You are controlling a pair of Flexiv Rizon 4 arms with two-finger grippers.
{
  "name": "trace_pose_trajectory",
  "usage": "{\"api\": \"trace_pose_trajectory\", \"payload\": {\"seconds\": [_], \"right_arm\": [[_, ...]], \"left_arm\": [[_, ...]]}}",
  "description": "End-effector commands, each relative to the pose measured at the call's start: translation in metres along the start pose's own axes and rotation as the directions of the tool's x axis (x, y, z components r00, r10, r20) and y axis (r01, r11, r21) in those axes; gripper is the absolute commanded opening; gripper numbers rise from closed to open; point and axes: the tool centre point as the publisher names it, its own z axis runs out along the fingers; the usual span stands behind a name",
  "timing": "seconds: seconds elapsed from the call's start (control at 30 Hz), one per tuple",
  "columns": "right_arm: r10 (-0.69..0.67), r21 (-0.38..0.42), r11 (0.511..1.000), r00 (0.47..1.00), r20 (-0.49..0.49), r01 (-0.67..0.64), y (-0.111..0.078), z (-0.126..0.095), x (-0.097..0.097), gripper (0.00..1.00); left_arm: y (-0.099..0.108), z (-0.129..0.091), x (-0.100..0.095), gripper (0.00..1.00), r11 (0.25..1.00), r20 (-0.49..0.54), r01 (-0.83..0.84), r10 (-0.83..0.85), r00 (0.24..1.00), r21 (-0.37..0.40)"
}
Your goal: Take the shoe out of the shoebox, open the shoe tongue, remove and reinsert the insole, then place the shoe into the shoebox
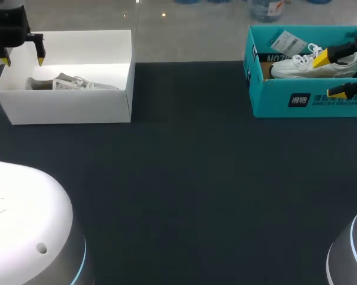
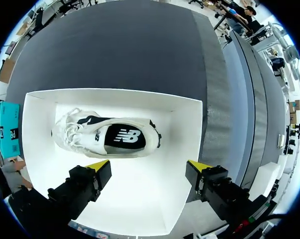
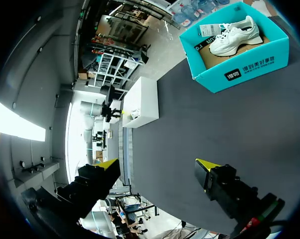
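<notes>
Your left hand [image 2: 149, 167] hangs open above the white lace-up sneaker [image 2: 107, 135] in the white cardboard shoebox [image 2: 115, 92]; your right hand [image 3: 157, 164] is open.

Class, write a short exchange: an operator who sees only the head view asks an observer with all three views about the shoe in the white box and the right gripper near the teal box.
Operator: Does the shoe in the white box have its insole in?
Observer: Yes. The left wrist view looks down into the shoe's opening, and a dark insole lies inside.
Operator: Is my right gripper inside the teal box?
Observer: No. In the right wrist view it is open and empty, with the teal box well ahead of it.
</notes>
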Motion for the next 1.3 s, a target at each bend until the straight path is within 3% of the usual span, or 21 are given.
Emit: {"api": "trace_pose_trajectory", "payload": {"seconds": [0.03, 0.23, 0.97, 1.13, 1.3], "right_arm": [[0.002, -0.001, 1.000, 1.000, 0.003, -0.002, 0.000, 0.001, 0.000, 1.00], [0.002, -0.001, 1.000, 1.000, 0.003, -0.002, 0.000, 0.001, 0.000, 1.00], [0.002, -0.001, 1.000, 1.000, 0.003, -0.002, 0.000, 0.001, 0.000, 1.00], [-0.019, -0.079, 0.996, 0.993, 0.117, 0.029, 0.024, 0.003, 0.006, 1.00], [-0.016, -0.105, 0.994, 0.966, 0.258, 0.044, 0.052, 0.002, -0.003, 1.00]], "left_arm": [[-0.012, -0.038, 0.006, 1.00, 1.000, 0.016, 0.016, -0.015, 1.000, -0.021], [-0.013, -0.070, 0.012, 1.00, 0.996, 0.045, 0.074, -0.071, 0.996, -0.055], [-0.013, -0.070, 0.012, 1.00, 0.996, 0.045, 0.074, -0.071, 0.996, -0.055], [-0.013, -0.070, 0.012, 1.00, 0.996, 0.045, 0.074, -0.071, 0.996, -0.055], [-0.013, -0.070, 0.012, 1.00, 0.996, 0.045, 0.074, -0.071, 0.996, -0.055]]}}
